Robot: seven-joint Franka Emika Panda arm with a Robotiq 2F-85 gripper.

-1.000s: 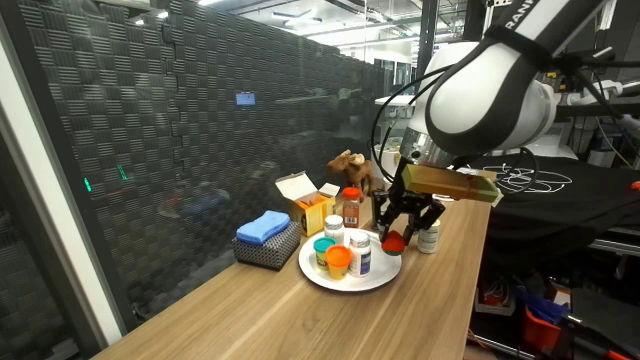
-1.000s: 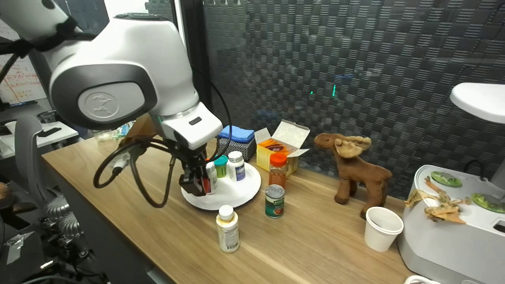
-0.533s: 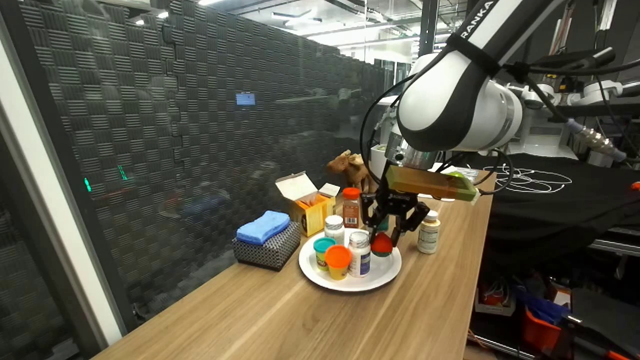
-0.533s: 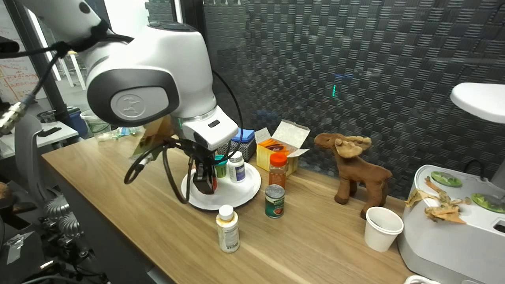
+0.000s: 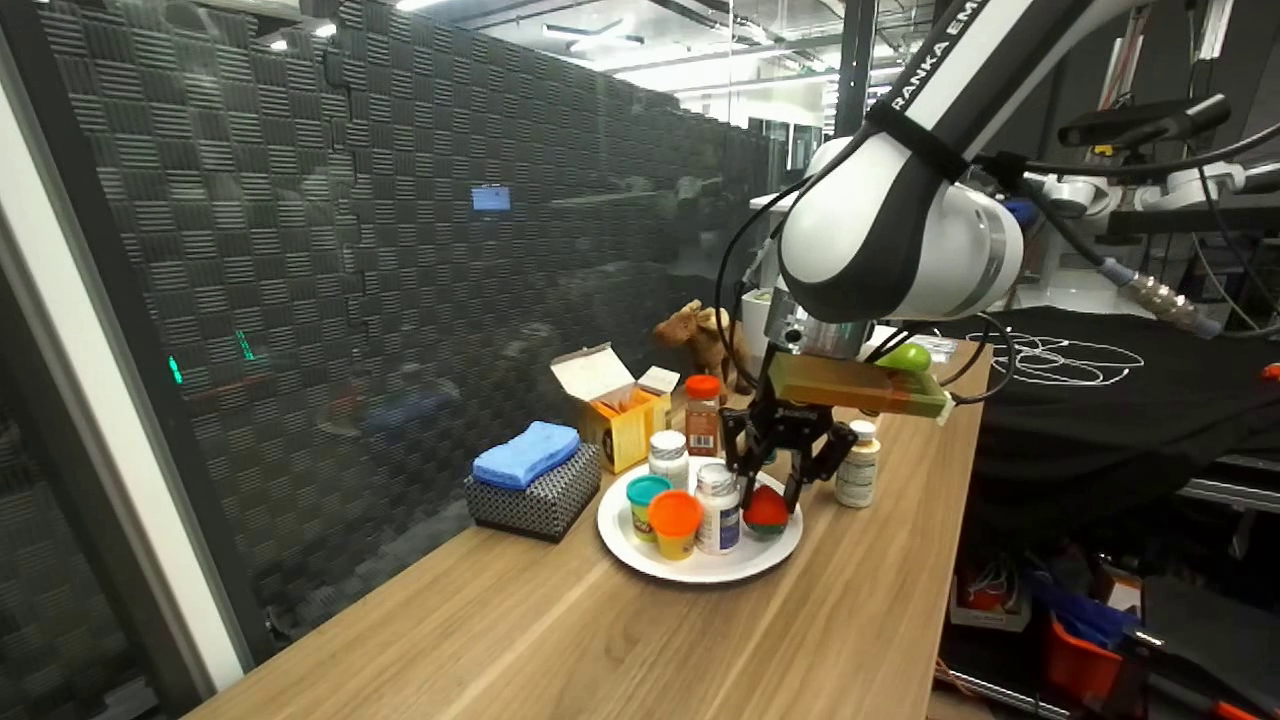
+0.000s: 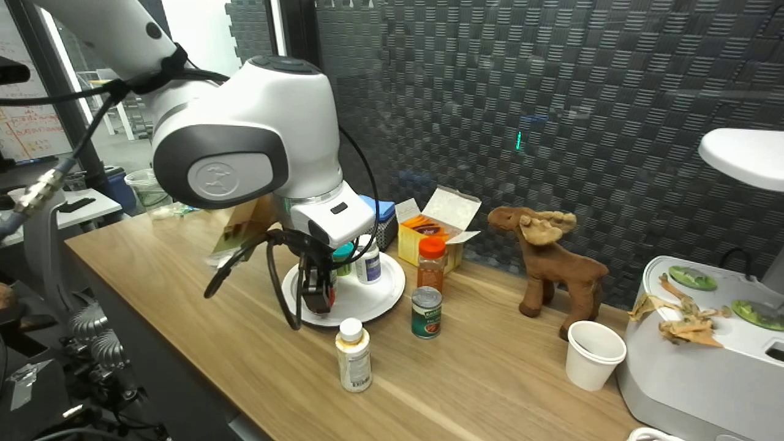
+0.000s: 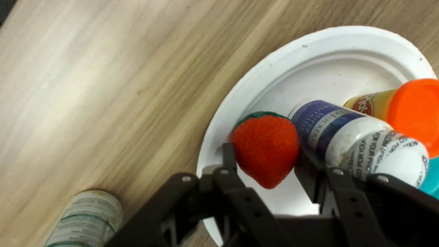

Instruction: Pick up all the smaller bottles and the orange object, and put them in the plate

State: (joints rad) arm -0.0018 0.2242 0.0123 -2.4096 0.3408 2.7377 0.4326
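A red strawberry-shaped object (image 7: pixel 265 147) with a green base is between the fingers of my gripper (image 5: pixel 768 503), which touch both its sides. It is low over or on the white plate (image 7: pixel 295 87), beside a white bottle with a purple label (image 7: pixel 322 127). The plate also holds an orange-lidded tub (image 5: pixel 676 528), a teal-lidded tub (image 5: pixel 644 510) and another white bottle (image 5: pixel 668 460). A cream bottle with a white cap (image 6: pixel 354 361) stands on the table off the plate. A red-capped jar (image 6: pixel 431 269) stands beyond the plate.
A green can (image 6: pixel 427 315) stands near the red-capped jar. An open yellow box (image 5: pixel 625 430) and a blue cloth (image 5: pixel 527 454) on a dark box are behind the plate. A toy moose (image 6: pixel 551 263), white cups (image 6: pixel 593 355) and a grey appliance stand farther along.
My gripper has carried the red object from the plate's edge inward over the plate, then lowered it beside the white bottle. The other things stand as before.
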